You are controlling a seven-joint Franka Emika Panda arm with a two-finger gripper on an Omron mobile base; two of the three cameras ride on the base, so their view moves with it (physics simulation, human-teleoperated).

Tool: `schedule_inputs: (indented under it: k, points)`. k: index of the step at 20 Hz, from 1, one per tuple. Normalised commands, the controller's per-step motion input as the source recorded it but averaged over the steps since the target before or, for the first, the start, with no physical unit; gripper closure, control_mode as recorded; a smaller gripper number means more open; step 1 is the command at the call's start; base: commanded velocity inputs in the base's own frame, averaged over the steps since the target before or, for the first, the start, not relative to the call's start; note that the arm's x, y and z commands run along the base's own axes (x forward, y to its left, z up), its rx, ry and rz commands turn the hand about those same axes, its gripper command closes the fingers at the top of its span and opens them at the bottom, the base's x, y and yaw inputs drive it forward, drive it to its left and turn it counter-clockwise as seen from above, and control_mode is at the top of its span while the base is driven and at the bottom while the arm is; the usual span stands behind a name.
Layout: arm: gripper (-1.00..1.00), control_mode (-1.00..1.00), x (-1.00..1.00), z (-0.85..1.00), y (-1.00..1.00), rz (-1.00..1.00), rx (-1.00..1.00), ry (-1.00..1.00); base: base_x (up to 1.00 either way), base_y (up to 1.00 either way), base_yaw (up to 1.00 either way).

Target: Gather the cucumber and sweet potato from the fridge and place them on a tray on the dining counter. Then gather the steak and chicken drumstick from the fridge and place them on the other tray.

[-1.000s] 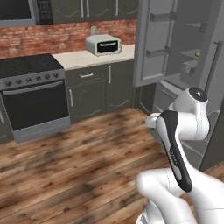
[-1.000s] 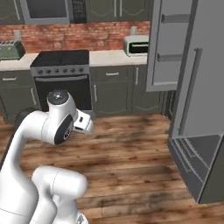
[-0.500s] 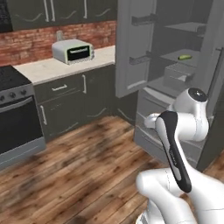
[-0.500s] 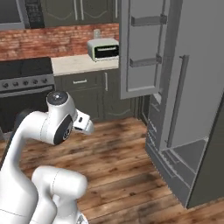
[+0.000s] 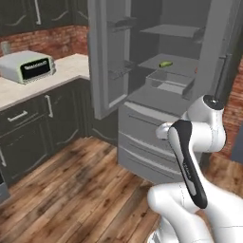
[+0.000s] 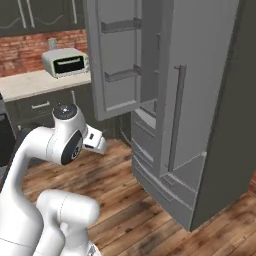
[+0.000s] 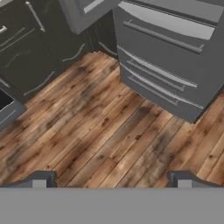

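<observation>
Since a second ago our base has swung round toward the tall grey fridge [image 5: 156, 90]: the black stove that sat at the left of both base views has slid almost out of frame, and the open fridge now stands close in front of us. We see its left door [image 6: 117, 60] swung wide, with shelf rails on its inner face.

On a middle shelf inside lies the small green cucumber [image 5: 165, 63], just above a clear pull-out drawer [image 5: 168, 83]. We cannot make out the sweet potato, steak or drumstick from here.

Our two-finger gripper [image 7: 111, 179] hangs folded in above the brown wooden plank floor [image 7: 109, 135], pointing down at it, well short of the shelves. Its dark tips stand wide apart at the bottom of the hand view, with nothing between them.

Off to the left, a white toaster oven [image 5: 27, 67] rests on the pale counter [image 5: 42, 85] over dark cabinets.
</observation>
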Motion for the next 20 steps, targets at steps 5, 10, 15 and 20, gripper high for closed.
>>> schedule_inputs:
  k: [5, 10, 15, 20]
  points:
    - [-1.00, 1.00, 0.00, 0.00, 0.00, 0.00, 0.00, 0.00, 0.50, 0.30, -0.51]
    - [-1.00, 1.00, 0.00, 0.00, 0.00, 0.00, 0.00, 0.00, 0.48, 0.56, -0.48]
    - [-1.00, 1.00, 0.00, 0.00, 0.00, 0.00, 0.00, 0.00, 0.47, 0.69, -0.43]
    - [-1.00, 1.00, 0.00, 0.00, 0.00, 0.00, 0.00, 0.00, 0.53, 0.62, -0.38]
